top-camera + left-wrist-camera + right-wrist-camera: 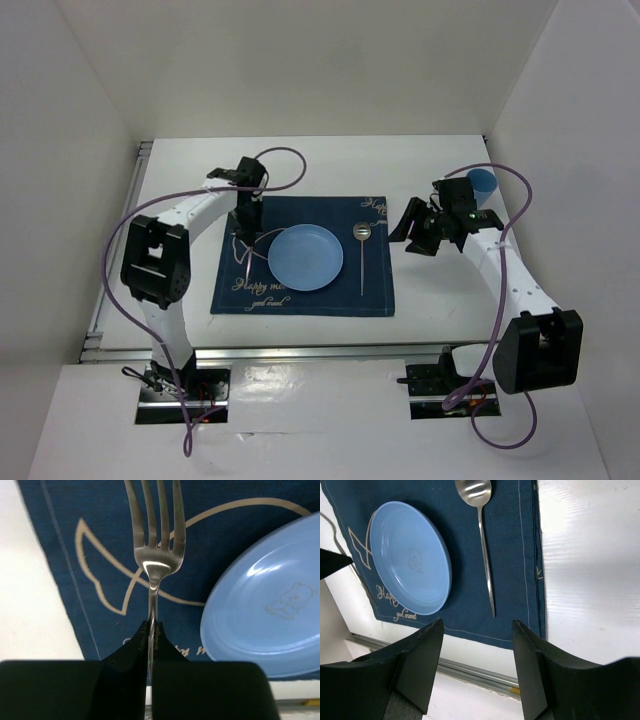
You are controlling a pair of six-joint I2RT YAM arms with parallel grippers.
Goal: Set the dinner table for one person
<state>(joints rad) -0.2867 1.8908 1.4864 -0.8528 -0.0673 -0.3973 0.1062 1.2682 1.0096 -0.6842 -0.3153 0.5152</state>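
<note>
The white dinner table (440, 290) carries a navy placemat (380, 290) with a blue plate (305, 257) in its middle and a spoon (361, 250) to the plate's right. My left gripper (247, 222) is shut on a silver fork (155, 555) and holds it over the placemat's left part (100, 545), left of the plate (265, 615). My right gripper (410, 228) is open and empty above the table, right of the placemat. Its view shows the plate (410, 557) and the spoon (482, 535).
A blue cup (482, 186) stands at the back right behind the right wrist. Aluminium rails run along the table's left (118, 260) and near (300, 350) edges. White walls enclose the table on three sides.
</note>
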